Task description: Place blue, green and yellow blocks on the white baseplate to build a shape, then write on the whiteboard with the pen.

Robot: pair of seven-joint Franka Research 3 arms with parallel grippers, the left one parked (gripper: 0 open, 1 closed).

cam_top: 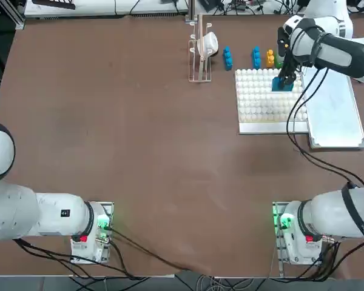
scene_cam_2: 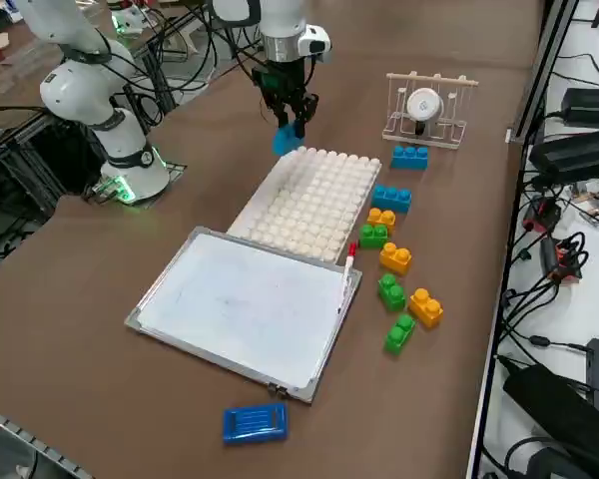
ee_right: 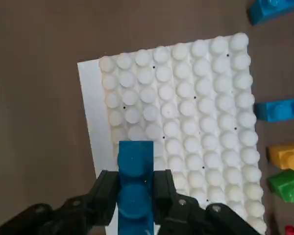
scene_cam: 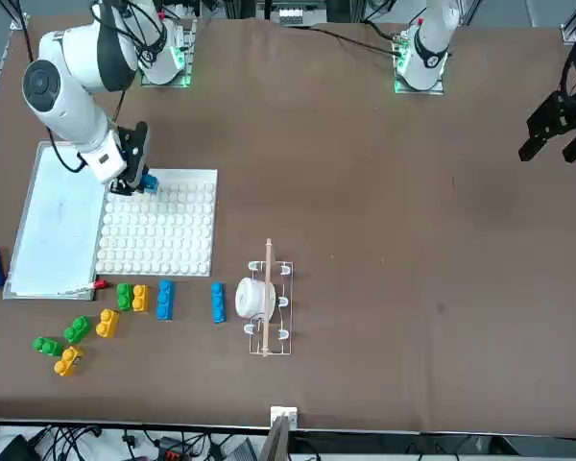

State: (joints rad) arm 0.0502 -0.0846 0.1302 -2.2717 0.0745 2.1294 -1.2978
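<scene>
The job now is to put the first brick on the studded white plastic plate [ee_right: 91, 117], and next the brick needs to line up with the bumps and be pushed down flat. The right gripper [ee_right: 136, 183] pinches a small blue studded toy brick [ee_right: 135, 200] over the plate, near its plain strip. The bent white-and-black robot arm [scene_cam: 80, 139] points its gripper down.

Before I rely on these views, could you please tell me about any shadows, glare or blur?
Wrist view: gripped blue block dark, studs soft-edged; top view: pale sheen on the brown table; front view: green glow at the idle arm's base; right side view: whiteboard evenly bright.
</scene>
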